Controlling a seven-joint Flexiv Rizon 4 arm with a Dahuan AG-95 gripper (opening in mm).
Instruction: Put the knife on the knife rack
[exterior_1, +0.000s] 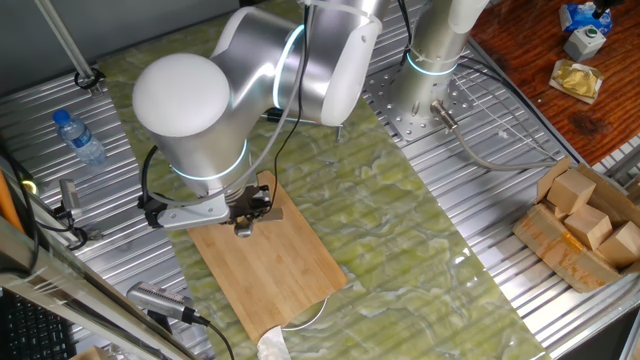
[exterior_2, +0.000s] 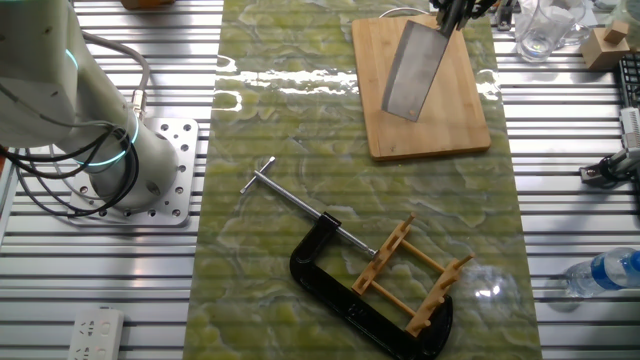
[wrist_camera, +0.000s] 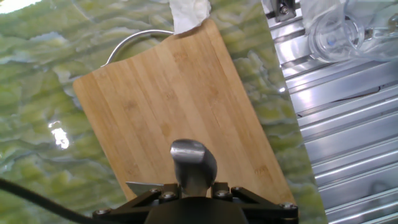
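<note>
The knife (exterior_2: 413, 68), a cleaver with a broad grey blade, hangs tilted above the bamboo cutting board (exterior_2: 440, 135), blade pointing down. My gripper (exterior_2: 455, 10) is shut on its slim silver handle at the top edge of the other fixed view. In the hand view the rounded handle end (wrist_camera: 193, 160) sticks out between my gripper's (wrist_camera: 194, 188) jaws, and a corner of the blade (wrist_camera: 146, 187) shows to the left. In one fixed view my gripper (exterior_1: 250, 212) hovers over the board and the knife is partly hidden. The knife rack (exterior_2: 410, 275), light-brown dowel pegs on a frame, stands far from the knife, near the front of the mat.
A black C-clamp (exterior_2: 330, 275) with a steel bar grips the rack's base. A clear glass (exterior_2: 545, 30) and wooden blocks (exterior_2: 608, 45) stand right of the board. A water bottle (exterior_2: 605, 272) stands at the right edge. The arm's base (exterior_2: 150, 170) is on the left.
</note>
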